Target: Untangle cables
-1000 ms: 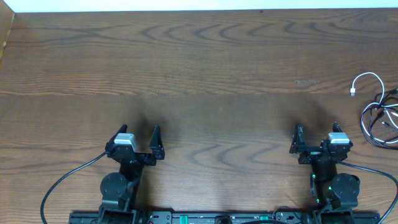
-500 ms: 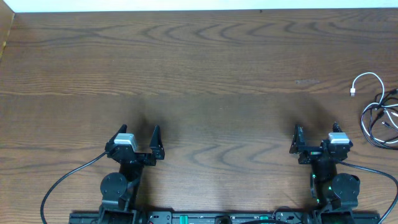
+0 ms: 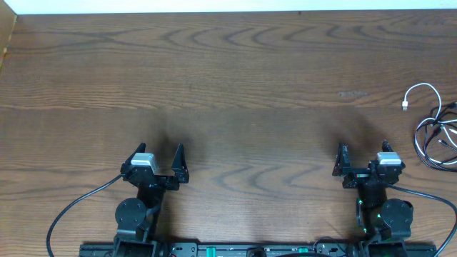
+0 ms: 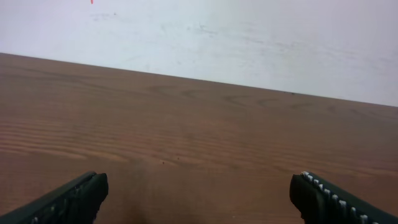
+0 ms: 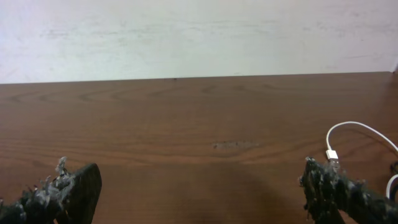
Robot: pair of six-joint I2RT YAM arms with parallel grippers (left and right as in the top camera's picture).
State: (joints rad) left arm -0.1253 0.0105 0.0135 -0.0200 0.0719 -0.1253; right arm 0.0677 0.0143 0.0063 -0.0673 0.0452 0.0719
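A white cable (image 3: 421, 91) with a small plug end curves at the far right of the table, joined to a looped black cable (image 3: 437, 139) by the right edge. The white cable's plug also shows in the right wrist view (image 5: 346, 133). My right gripper (image 3: 362, 158) is open and empty, near the front edge, left of and nearer than the cables. My left gripper (image 3: 158, 158) is open and empty at the front left, far from the cables. The left wrist view shows its two fingers (image 4: 199, 196) wide apart over bare wood.
The wooden table (image 3: 228, 86) runs back to a white wall (image 5: 199, 31). Thin black cables trail from both grippers at the front edge.
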